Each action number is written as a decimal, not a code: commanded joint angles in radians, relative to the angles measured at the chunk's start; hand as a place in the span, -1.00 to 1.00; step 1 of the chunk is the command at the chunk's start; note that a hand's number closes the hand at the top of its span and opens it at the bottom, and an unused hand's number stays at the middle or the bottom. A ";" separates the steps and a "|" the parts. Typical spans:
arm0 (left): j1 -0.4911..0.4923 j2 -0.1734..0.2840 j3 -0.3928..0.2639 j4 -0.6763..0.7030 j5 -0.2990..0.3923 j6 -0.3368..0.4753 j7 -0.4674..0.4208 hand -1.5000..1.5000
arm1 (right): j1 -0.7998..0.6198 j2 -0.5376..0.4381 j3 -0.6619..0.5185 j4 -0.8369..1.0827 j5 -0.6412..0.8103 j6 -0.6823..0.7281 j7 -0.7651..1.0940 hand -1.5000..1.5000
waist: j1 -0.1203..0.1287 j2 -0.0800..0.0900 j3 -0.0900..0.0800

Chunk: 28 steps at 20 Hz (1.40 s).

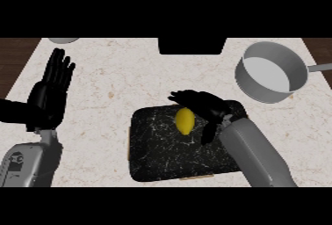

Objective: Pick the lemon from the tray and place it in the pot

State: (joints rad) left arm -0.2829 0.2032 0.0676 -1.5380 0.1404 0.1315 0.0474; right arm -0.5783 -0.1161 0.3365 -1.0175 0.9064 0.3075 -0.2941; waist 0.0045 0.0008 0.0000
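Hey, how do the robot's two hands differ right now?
The left hand is held flat with fingers straight and pointing up at the view's left, over bare counter, touching nothing. The right hand reaches over the black tray, fingers stretched out beside the lemon, which lies on the tray. The left is far from the pot; the right is nearer it. Both are black on grey forearms.

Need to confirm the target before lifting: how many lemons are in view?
1. The lemon lies on the dark tray, beside the right hand. None shows in the pot.
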 commanded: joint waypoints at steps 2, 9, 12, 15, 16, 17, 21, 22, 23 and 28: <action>0.060 -0.002 0.008 -0.053 -0.001 -0.024 -0.004 0.00 | -0.038 0.081 -0.002 0.106 0.058 -0.041 -0.007 -1.00 | 0.004 0.000 0.000; 0.016 -0.010 0.018 -0.038 -0.010 -0.010 0.029 0.00 | -0.045 0.113 -0.014 0.204 0.057 -0.100 -0.088 -1.00 | 0.004 0.000 0.000; 0.029 0.001 0.020 -0.067 0.009 -0.037 0.029 0.00 | -0.021 0.114 0.073 0.219 0.088 -0.193 -0.188 1.00 | 0.012 0.001 0.001; -0.005 -0.029 0.020 0.071 -0.029 -0.022 -0.067 0.00 | -0.035 0.114 0.086 0.233 0.081 -0.234 -0.213 1.00 | 0.003 0.003 0.000; -0.011 -0.018 0.023 0.020 -0.025 -0.013 -0.011 0.00 | -0.056 0.114 0.090 0.248 0.080 -0.225 -0.207 1.00 | 0.006 0.002 0.000; -0.048 0.014 0.039 -0.008 -0.003 -0.027 0.054 0.00 | -0.080 0.114 0.107 0.253 0.038 -0.232 -0.183 1.00 | 0.012 0.002 0.001; -0.002 0.010 0.069 0.008 0.032 -0.063 0.001 0.00 | -0.035 0.114 0.127 0.276 0.086 -0.284 -0.192 1.00 | 0.005 0.002 0.000; 0.022 -0.026 0.018 -0.021 -0.032 -0.013 -0.007 0.00 | 0.018 0.114 0.138 0.153 0.099 -0.267 -0.157 1.00 | -0.004 -0.002 0.000; 0.003 0.004 0.033 -0.041 -0.014 -0.029 0.053 0.00 | -0.052 0.114 0.121 0.196 0.057 -0.271 -0.144 1.00 | 0.006 0.000 0.000; 0.016 0.013 0.060 -0.030 0.000 -0.036 0.046 0.00 | -0.006 0.063 0.052 -0.047 0.091 -0.233 -0.049 1.00 | -0.013 -0.006 0.000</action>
State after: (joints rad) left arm -0.2828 0.2052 0.1128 -1.5488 0.1319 0.0988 0.0709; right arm -0.6172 -0.0469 0.4206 -0.9334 1.0085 0.0670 -0.4073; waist -0.0042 -0.0091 -0.0073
